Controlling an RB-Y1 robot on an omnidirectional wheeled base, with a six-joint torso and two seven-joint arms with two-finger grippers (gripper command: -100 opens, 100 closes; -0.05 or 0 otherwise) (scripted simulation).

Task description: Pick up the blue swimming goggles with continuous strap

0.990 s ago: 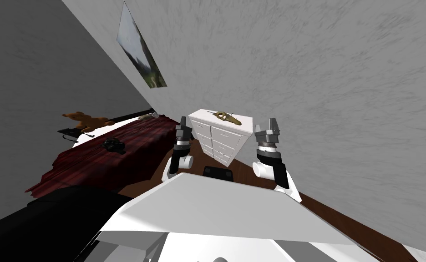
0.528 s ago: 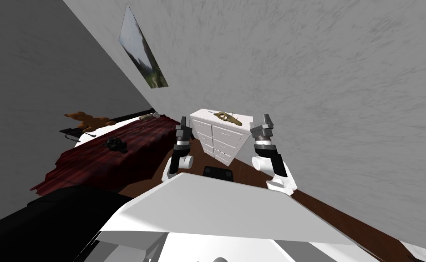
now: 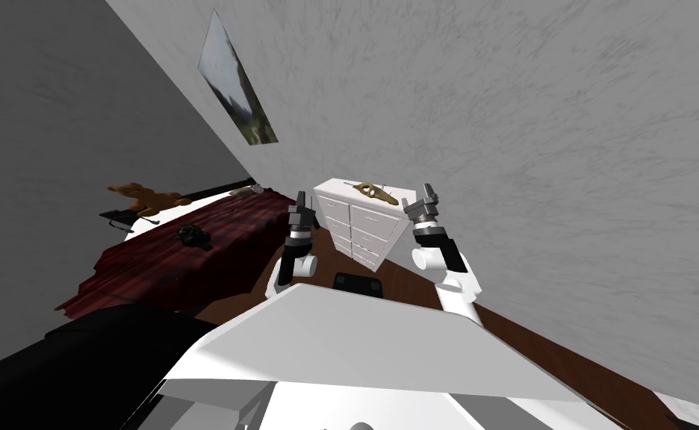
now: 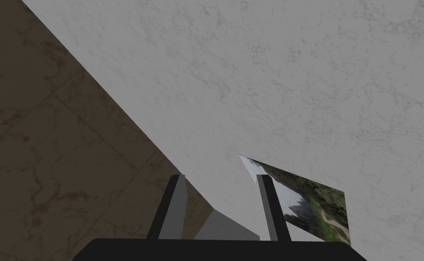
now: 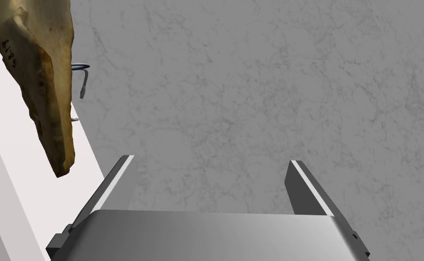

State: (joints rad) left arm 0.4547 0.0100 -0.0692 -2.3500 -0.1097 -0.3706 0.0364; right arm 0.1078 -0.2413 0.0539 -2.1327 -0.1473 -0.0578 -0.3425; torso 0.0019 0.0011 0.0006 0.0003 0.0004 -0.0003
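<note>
Right wrist view: right gripper wide open, nothing between its fingers, facing the grey wall just off the white dresser top's edge. Of the goggles, a thin blue-grey strap loop shows at the top's wall-side edge. The rest is hidden behind a tan object, ahead and aside of the fingers. Left gripper raised near the dresser's front, narrower gap, empty.

The right claw has swung inward, nearer the white dresser.
</note>
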